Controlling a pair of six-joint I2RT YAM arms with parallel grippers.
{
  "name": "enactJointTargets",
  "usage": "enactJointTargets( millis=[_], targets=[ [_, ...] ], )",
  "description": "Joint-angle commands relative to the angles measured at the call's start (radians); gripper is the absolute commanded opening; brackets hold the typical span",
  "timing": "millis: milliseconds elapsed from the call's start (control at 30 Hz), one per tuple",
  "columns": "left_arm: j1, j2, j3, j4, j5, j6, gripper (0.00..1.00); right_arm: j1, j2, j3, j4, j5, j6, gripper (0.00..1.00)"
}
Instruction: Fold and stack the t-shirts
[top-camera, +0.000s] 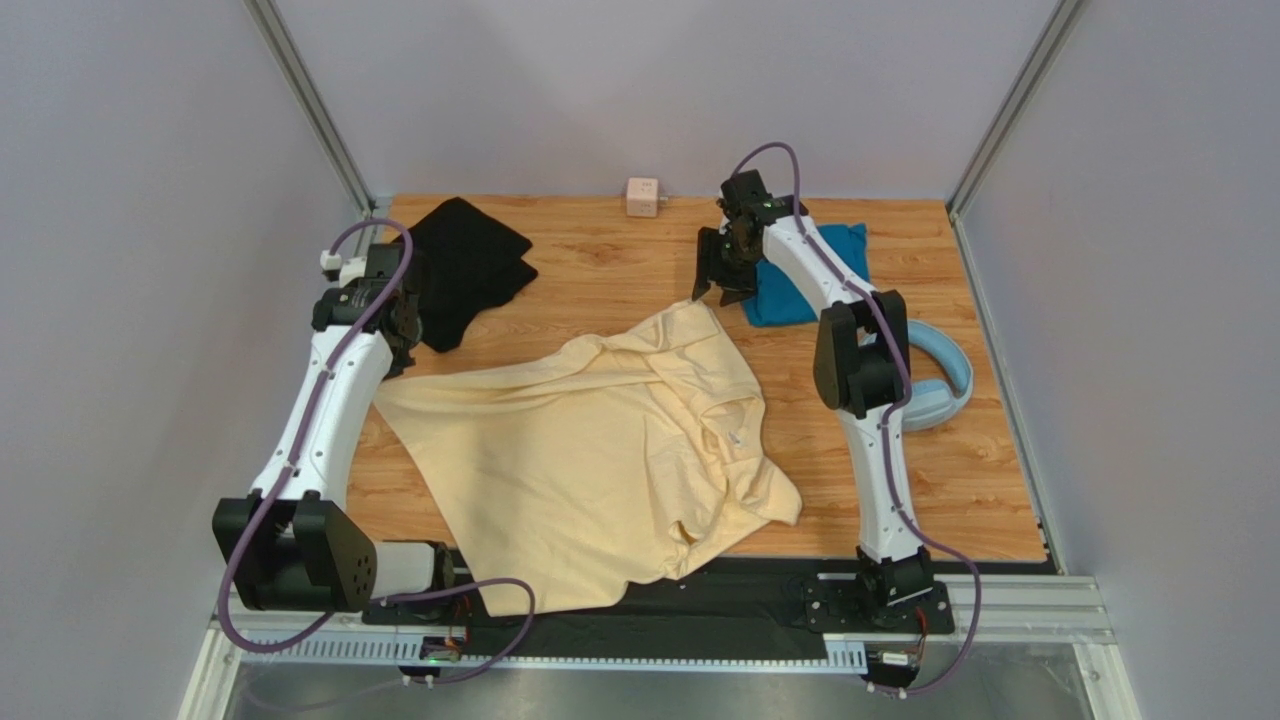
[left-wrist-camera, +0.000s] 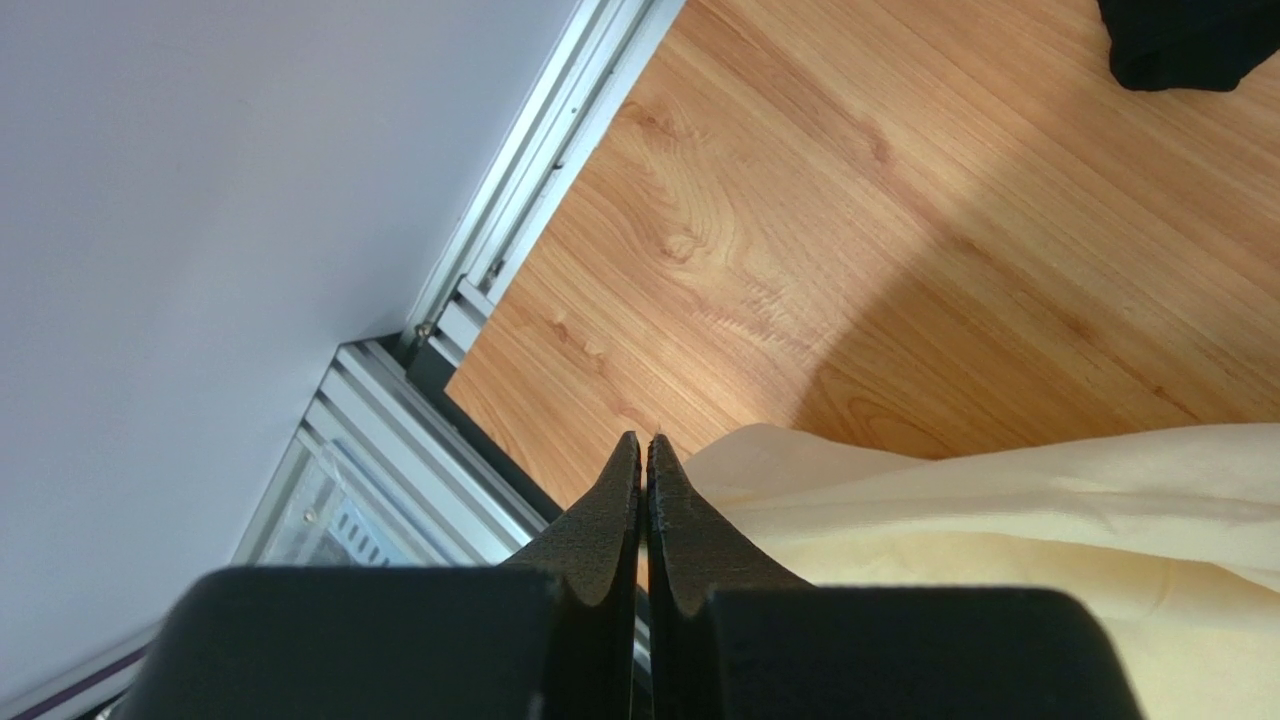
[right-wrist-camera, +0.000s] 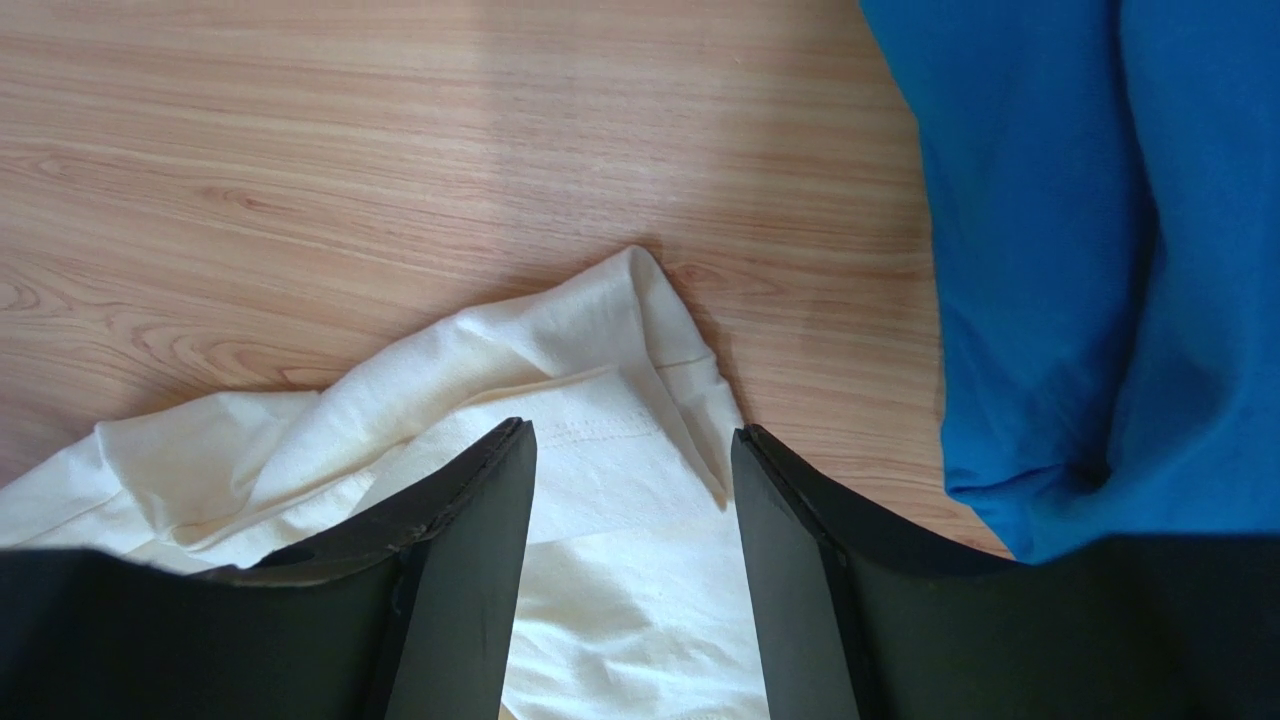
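Evidently the step in hand is laying out the first garment. The cream shirt (top-camera: 601, 450) sprawls rumpled across the middle of the tabletop (top-camera: 601, 263), not yet flat and with no fold made in it. The black shirt (top-camera: 466, 270) lies bunched at the far left, and the teal shirt (top-camera: 781, 300) at the far right, partly under the right arm. Neither is stacked on anything, so I judge the task barely begun.

The right tool (right-wrist-camera: 631, 435) is released. Its jaws stand apart, one on each side of the cream shirt's far corner, which lies slack on the wood between them with the teal shirt just beside it. The left tool (left-wrist-camera: 643, 444) is clenched, fingertip to fingertip, at the shirt's left corner. Cloth comes out right beside one finger, but I cannot tell whether any of it is pinched.

The next move, as I read it, calls for the right tool to drop and close on that corner alone, keeping clear of the teal shirt. Then both arms should draw outward to pull the cream shirt taut and smooth. If the left tool holds nothing, it must first open and take the left corner again
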Motion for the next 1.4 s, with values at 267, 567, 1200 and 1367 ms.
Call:
enactJointTargets(
  millis=[267, 567, 1200, 1367],
  targets=[
    [0.009, -0.02, -0.001, -0.023, 0.014, 0.001, 0.0, 0.0, 0.05, 0.008, 0.079, -0.062, 0.035, 0.52],
    [0.011, -0.005, -0.012, -0.019, 0.037, -0.013, 0.0, 0.003, 0.035, -0.007, 0.086, -0.056, 0.076, 0.09],
    [0.009, -0.035, 0.054, -0.018, 0.094, -0.02, 0.0, 0.003, -0.202, -0.045, 0.066, 0.001, 0.053, 0.0],
    [0.009, -0.065, 0.151, -0.062, 0.109, -0.017, 0.0, -0.008, -0.368, -0.062, 0.03, 0.104, 0.006, 0.0]
  ],
)
